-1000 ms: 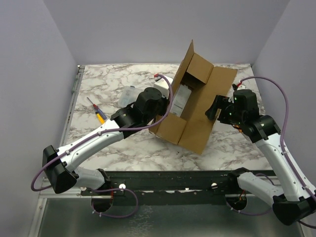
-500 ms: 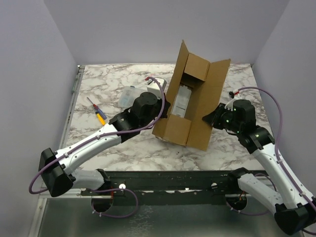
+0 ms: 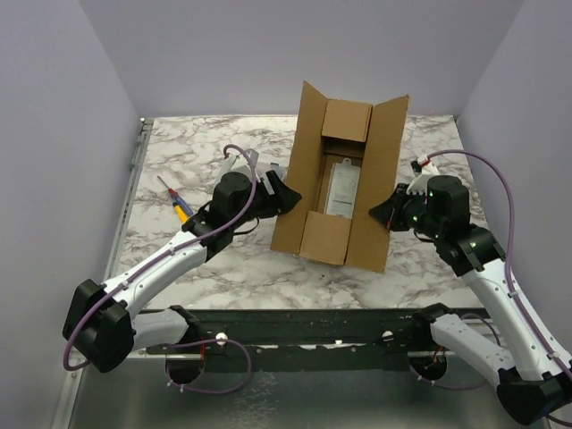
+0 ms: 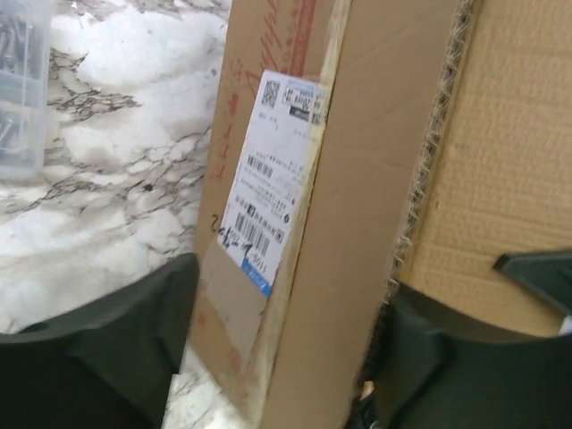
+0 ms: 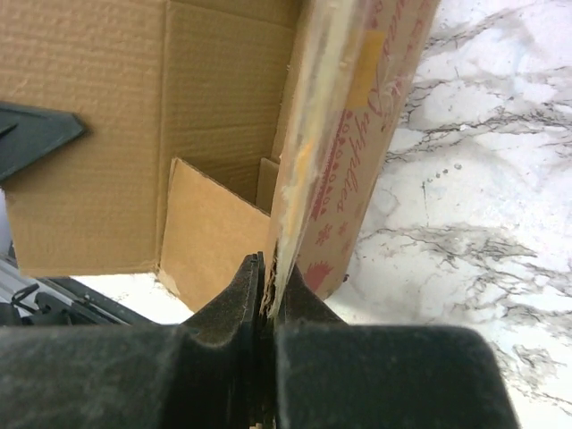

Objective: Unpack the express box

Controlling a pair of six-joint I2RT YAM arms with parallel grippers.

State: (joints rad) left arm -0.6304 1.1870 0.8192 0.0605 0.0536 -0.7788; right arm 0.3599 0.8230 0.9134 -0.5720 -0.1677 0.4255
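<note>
On the white, grey-veined marble table top [image 3: 268, 268], a small screwdriver with a yellow and blue handle [image 3: 176, 198] is seen at the far left. Just right of it, a small clear plastic compartment case [image 3: 234, 166] is partly hidden behind the left arm.

The left gripper [image 3: 286, 192] is held against the left long side of the express box [image 3: 344, 237], a long rectangular brown cardboard carton. Its jaws are spread open. In the left wrist view the dark fingers [image 4: 134, 340] are placed on either side of the box's side wall, which is not clamped. A white shipping label [image 4: 268, 170] and red print are carried on that wall.

The box is set at the middle of the table, slightly right of centre. Its top is open, with the long flaps raised at each side and the end flaps folded inward. A pale flat packet [image 3: 340, 188] is seen lying inside.

On the right, the right gripper [image 3: 380, 214] is closed on the box's right long flap. In the right wrist view the flap's edge is pinched between its fingers [image 5: 241, 304].
</note>
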